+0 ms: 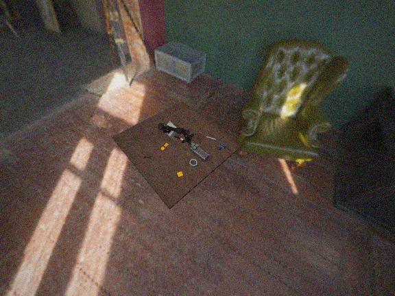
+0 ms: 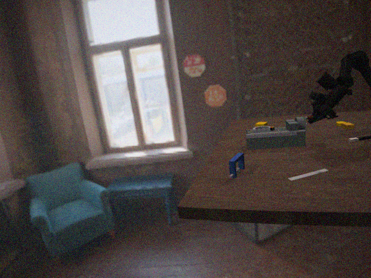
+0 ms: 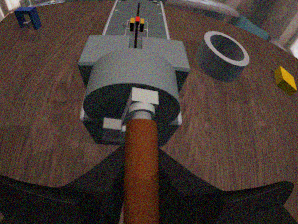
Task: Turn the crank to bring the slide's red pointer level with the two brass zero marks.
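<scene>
The grey machine [image 1: 200, 152] [image 2: 275, 140] [image 3: 131, 62] stands on the table, its round hub facing my gripper in the wrist view. A pale crank arm [image 3: 145, 95] lies across the hub's face and bears the orange-brown handle [image 3: 141, 175]. My black gripper [image 2: 310, 120] [image 3: 141, 159] is shut on the handle, one finger on each side. Beyond the hub, the small red pointer [image 3: 137, 19] shows between the two brass marks [image 3: 132, 23] [image 3: 142, 23]. It looks close to level with them, perhaps slightly toward the far side; too small to tell exactly.
A grey ring [image 3: 212, 65] and a yellow block [image 1: 180, 174] [image 3: 285, 81] are right of the machine in the wrist view. A blue arch [image 1: 221, 147] [image 2: 236, 158] [image 3: 30, 11] is far left there. A white strip [image 1: 211, 138] [image 2: 308, 174] lies on the table [image 2: 257, 196].
</scene>
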`<state>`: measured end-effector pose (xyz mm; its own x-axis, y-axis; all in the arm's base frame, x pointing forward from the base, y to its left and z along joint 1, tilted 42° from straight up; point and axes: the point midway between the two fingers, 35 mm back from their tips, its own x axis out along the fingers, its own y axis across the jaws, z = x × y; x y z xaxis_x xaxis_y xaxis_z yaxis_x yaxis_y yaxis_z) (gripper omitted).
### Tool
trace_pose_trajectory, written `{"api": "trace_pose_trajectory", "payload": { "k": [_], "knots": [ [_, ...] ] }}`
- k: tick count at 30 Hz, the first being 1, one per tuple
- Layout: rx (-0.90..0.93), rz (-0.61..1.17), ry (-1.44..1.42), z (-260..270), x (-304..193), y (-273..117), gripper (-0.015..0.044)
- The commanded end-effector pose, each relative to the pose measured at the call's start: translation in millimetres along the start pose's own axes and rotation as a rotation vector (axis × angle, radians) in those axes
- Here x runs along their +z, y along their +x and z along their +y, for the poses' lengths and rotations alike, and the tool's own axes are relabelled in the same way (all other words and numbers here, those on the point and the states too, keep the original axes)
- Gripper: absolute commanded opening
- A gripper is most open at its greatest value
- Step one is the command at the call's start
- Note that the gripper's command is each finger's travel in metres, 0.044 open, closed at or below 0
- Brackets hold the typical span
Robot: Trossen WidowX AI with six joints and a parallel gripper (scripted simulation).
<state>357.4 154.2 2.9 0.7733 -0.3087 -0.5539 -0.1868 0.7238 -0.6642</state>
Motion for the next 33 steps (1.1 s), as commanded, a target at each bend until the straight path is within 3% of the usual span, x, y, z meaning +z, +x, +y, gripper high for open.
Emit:
{"api": "trace_pose_trajectory", "payload": {
  "k": [1, 33],
  "knots": [
    [0.024, -0.007, -0.005, 9.1, 1.0, -1.6, 0.0000],
    [0.024, -0.007, -0.004, 25.0, -4.0, 3.1, 0.0000]
  ]
}}
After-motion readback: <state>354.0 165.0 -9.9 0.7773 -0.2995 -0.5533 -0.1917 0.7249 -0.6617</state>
